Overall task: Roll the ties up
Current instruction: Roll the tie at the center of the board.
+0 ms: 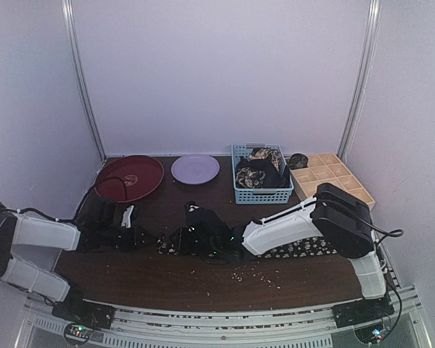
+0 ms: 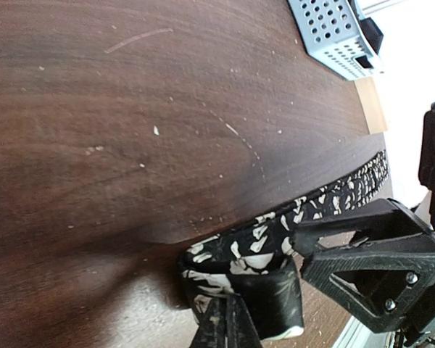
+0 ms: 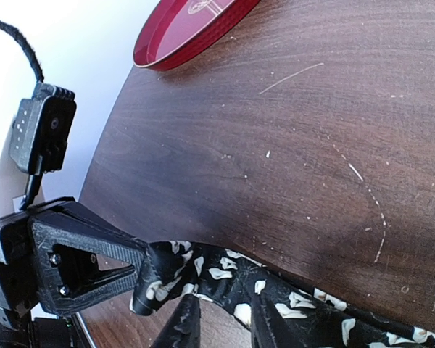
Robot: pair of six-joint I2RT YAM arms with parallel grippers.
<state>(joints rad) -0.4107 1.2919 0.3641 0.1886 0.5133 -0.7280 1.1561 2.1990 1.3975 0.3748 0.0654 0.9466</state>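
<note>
**Both arms low, grippers nose to nose**

I have my left arm (image 1: 40, 233) reaching in from the left with the forearm low and nearly level. The left gripper (image 2: 230, 313) is pinched closed on the folded end of the tie (image 2: 333, 199). My right arm (image 1: 290, 226) bends at a raised elbow and slopes down to the left. The right gripper (image 3: 225, 303) sits just beside the left one, its fingers (image 3: 264, 326) parted and straddling the strip without clamping it. Both wrists ride low.
</note>
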